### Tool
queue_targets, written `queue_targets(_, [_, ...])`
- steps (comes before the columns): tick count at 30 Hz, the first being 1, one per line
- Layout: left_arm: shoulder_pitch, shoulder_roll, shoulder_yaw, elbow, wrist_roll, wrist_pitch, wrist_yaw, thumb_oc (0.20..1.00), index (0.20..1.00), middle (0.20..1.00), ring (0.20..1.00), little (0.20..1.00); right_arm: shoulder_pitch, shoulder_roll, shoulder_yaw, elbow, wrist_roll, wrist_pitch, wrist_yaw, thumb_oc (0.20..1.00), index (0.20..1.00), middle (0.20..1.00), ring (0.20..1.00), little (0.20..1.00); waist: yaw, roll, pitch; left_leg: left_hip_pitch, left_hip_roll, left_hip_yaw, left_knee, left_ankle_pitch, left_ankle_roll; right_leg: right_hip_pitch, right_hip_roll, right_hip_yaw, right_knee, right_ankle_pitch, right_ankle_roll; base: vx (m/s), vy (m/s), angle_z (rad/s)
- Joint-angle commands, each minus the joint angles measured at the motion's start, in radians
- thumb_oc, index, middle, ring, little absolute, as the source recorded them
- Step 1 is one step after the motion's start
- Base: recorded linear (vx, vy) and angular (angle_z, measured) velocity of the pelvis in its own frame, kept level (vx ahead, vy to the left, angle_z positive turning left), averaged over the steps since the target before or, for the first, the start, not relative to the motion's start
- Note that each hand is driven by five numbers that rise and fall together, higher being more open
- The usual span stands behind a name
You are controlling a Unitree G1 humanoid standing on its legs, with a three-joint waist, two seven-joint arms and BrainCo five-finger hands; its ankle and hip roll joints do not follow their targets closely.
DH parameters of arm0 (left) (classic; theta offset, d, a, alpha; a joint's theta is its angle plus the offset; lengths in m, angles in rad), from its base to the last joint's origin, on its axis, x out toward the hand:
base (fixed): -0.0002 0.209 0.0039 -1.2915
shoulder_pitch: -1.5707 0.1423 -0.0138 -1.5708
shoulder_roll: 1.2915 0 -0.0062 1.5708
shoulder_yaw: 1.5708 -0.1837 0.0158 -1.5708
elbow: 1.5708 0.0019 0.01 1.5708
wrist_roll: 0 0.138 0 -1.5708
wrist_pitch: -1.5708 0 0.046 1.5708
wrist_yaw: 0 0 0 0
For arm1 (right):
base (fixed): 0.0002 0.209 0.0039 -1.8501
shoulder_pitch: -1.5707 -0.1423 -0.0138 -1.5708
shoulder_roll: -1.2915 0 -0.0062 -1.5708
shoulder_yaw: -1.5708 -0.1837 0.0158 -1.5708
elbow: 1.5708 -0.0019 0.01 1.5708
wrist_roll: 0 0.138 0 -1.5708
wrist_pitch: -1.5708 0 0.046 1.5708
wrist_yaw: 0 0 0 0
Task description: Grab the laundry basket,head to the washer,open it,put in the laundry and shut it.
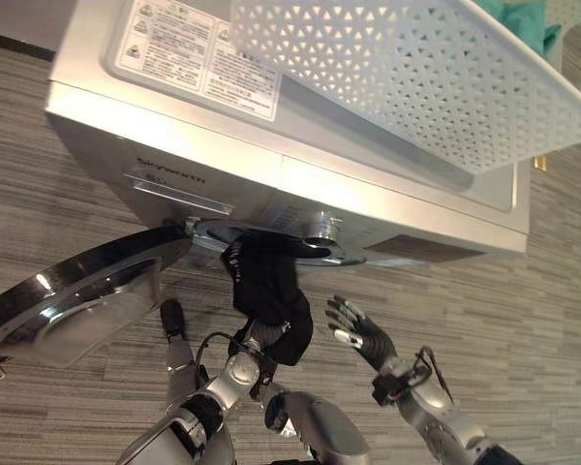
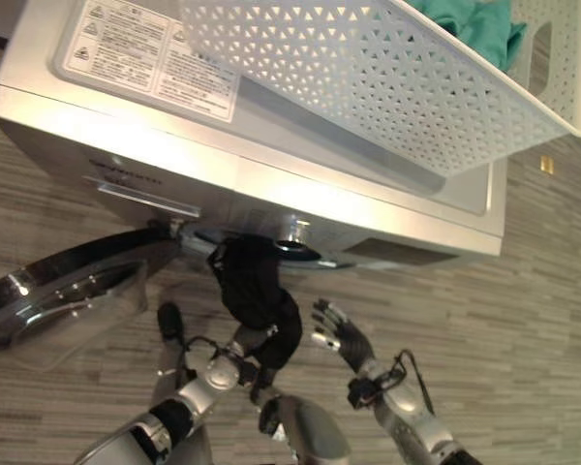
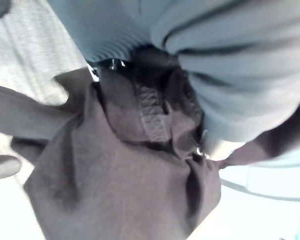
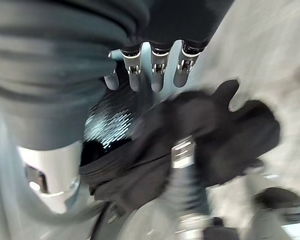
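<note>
A black garment (image 1: 267, 287) hangs bunched from my left hand (image 1: 256, 340), which holds it up at the dark drum opening (image 1: 315, 254) on the front of the silver washer (image 1: 387, 199). Its top end reaches into the opening. The same cloth covers the hand in the left wrist view (image 3: 130, 190) and shows in the right wrist view (image 4: 215, 130). My right hand (image 1: 360, 331) hovers just right of the garment, fingers (image 4: 160, 65) straight and spread, holding nothing. The round glass door (image 1: 77, 291) is swung wide to the left.
A white perforated laundry basket (image 1: 416, 77) rests on top of the washer, with teal laundry (image 2: 465, 24) inside it. Grey striped floor (image 1: 523, 291) lies around the machine, and the open door takes up the room at left.
</note>
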Motion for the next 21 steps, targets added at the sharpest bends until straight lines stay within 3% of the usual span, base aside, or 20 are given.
queue_targets(1, [-0.101,-0.098,0.055,0.061,-0.012,-0.087,-0.008,0.200,0.200,0.200,0.200,0.200,0.037,-0.058,-0.115,0.064,-0.116,-0.007,0.016,1.000,1.000,1.000,1.000,1.000,-0.007,0.002,0.008,-0.023,0.090,-0.003,-0.039,0.044,-0.082,-0.097,0.005,-0.022,0.250,-0.154,-0.044,-0.02,0.007,-0.04])
queue_targets(4, [-0.114,-0.076,0.071,0.049,-0.009,-0.099,-0.001,0.200,0.200,0.200,0.200,0.200,0.067,-0.035,-0.180,0.300,-0.317,0.000,-0.052,1.000,1.000,1.000,1.000,1.000,-0.014,0.014,0.020,-0.046,0.081,-0.005,-0.030,0.047,-0.078,-0.117,-0.001,-0.027,0.266,-0.156,-0.046,-0.03,-0.017,-0.09])
queue_targets(5, [-0.124,-0.077,0.076,0.033,-0.030,-0.103,0.002,0.200,0.200,0.200,0.200,0.200,0.042,0.015,-0.201,0.445,-0.416,0.019,-0.114,1.000,1.000,1.000,1.000,1.000,-0.009,0.024,0.028,-0.061,0.074,-0.012,-0.023,0.049,-0.073,-0.131,-0.004,-0.035,0.276,-0.158,-0.045,-0.03,-0.040,-0.04])
queue_targets(7, [-0.140,-0.077,0.079,-0.016,-0.083,-0.110,0.011,0.200,0.200,0.200,0.200,0.200,-0.001,0.093,-0.196,0.551,-0.477,0.038,-0.173,1.000,1.000,1.000,1.000,1.000,0.005,0.042,0.041,-0.104,0.063,-0.029,0.002,0.044,-0.065,-0.165,-0.008,-0.045,0.293,-0.162,-0.046,-0.04,-0.042,0.06])
queue_targets(11, [-0.174,-0.077,0.089,-0.068,-0.144,-0.129,0.034,0.200,0.200,0.200,0.200,0.200,-0.040,0.140,-0.159,0.537,-0.475,0.044,-0.198,1.000,1.000,1.000,1.000,1.000,0.014,0.059,0.052,-0.166,0.053,-0.045,0.038,0.035,-0.056,-0.219,-0.012,-0.053,0.320,-0.172,-0.051,-0.04,-0.032,0.07])
queue_targets(21, [-0.361,-0.043,0.223,-0.182,-0.329,-0.180,0.115,0.200,0.200,0.200,0.200,0.200,-0.159,0.118,-0.146,0.312,-0.425,0.019,-0.261,1.000,1.000,1.000,1.000,1.000,-0.013,0.063,0.045,-0.412,0.034,-0.101,0.207,-0.033,-0.038,-0.455,-0.041,-0.038,0.438,-0.182,-0.063,-0.06,0.000,0.08])
